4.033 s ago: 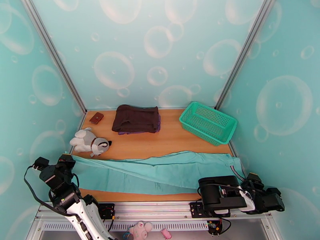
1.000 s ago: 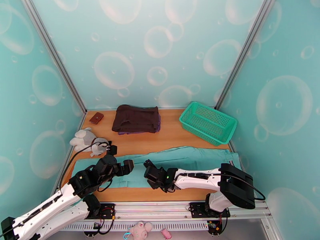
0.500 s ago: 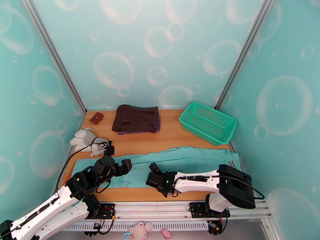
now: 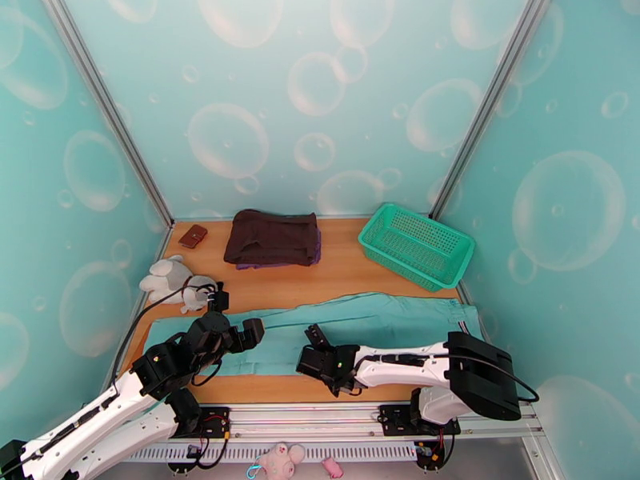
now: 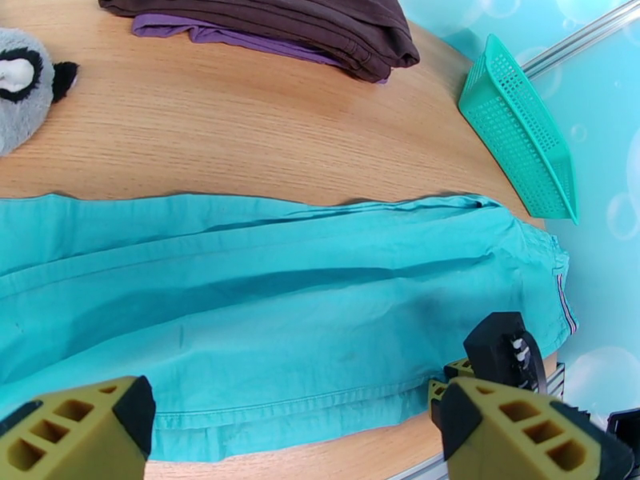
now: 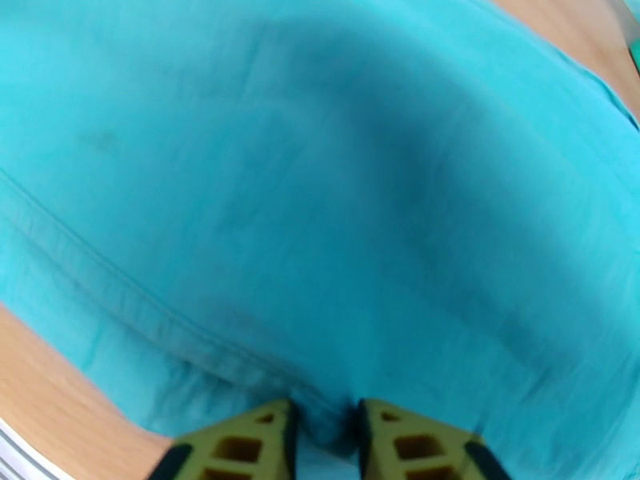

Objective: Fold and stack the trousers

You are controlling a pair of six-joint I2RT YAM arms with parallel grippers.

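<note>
Pinching trousers (image 6: 320, 194), right fingers (image 6: 240, 442); basket (image 4: 400, 264) nearby.

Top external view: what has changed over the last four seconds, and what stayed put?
Both arms swung in from the corners over the trousers, now narrower. The right gripper has pinched the near edge; the left gripper hovers open. The brown garment, basket and plush toy stayed.

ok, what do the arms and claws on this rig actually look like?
The left arm and right arm have white link shells with black joints and boxy black motor housings. A thin black cable loops loose off the left arm. The left claw and right claw have black bodies. Their mustard-yellow fingers are pierced by a lattice of rectangular cut-outs.
</note>
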